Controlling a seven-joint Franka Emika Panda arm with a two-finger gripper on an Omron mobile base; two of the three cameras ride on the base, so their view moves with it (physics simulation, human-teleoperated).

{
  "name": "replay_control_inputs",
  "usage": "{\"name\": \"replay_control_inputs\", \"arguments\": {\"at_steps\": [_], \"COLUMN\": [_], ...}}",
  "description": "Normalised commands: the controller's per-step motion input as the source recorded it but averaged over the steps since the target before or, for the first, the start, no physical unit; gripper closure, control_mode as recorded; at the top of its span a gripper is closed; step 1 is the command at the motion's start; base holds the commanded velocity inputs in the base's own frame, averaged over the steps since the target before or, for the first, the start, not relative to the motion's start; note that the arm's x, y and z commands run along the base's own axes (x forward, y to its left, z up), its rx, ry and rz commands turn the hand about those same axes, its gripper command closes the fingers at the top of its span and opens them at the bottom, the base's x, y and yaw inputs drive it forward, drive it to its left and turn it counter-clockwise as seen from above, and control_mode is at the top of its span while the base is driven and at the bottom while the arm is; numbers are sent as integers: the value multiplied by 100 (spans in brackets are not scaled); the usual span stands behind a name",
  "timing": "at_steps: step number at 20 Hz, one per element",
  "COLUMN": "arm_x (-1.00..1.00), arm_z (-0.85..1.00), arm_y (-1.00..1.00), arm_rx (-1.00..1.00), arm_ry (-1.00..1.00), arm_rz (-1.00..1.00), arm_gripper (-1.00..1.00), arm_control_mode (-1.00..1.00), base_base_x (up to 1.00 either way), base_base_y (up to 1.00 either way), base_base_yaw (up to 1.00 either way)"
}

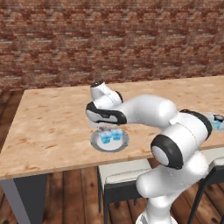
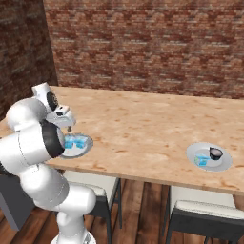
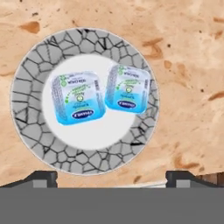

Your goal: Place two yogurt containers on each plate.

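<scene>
Two light-blue yogurt containers [image 3: 78,97] [image 3: 128,89] lie side by side on a plate with a grey crackle-patterned rim [image 3: 27,78]. That plate [image 1: 97,142] [image 2: 86,148] sits near the table's front edge. My gripper [image 3: 112,179] [image 1: 105,127] [image 2: 68,127] hovers just above it, open, with nothing between its fingertips [image 3: 41,178]. The second plate [image 2: 224,164] lies far to the right and carries one light-blue yogurt container [image 2: 201,160] and a small dark item [image 2: 216,152] too small to identify. My arm partly hides that plate [image 1: 217,118] in the left base view.
The wooden table [image 2: 143,124] runs wide in front of a brick wall. Chairs with pale seats [image 1: 127,173] [image 2: 205,209] are tucked under its front edge. Bare tabletop stretches between the two plates.
</scene>
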Motion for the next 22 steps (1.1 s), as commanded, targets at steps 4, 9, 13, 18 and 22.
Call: {"name": "replay_control_inputs", "arguments": {"at_steps": [4,9,13,18,22], "arm_x": [-100,-100,-100,-100,-83], "arm_z": [-18,2,43,54,44], "arm_y": [-100,-100,-100,-100,-59], "arm_rx": [11,13,3,1,0], "arm_ry": [-40,-35,-42,-45,-42], "arm_rz": [-1,-3,0,1,2], "arm_gripper": [-100,-100,-100,-100,-100], "arm_control_mode": [-100,-100,-100,-100,-100], "base_base_x": [0,0,0,0,0], "base_base_y": [0,0,0,0,0], "base_base_yaw": [0,0,0,0,0]}}
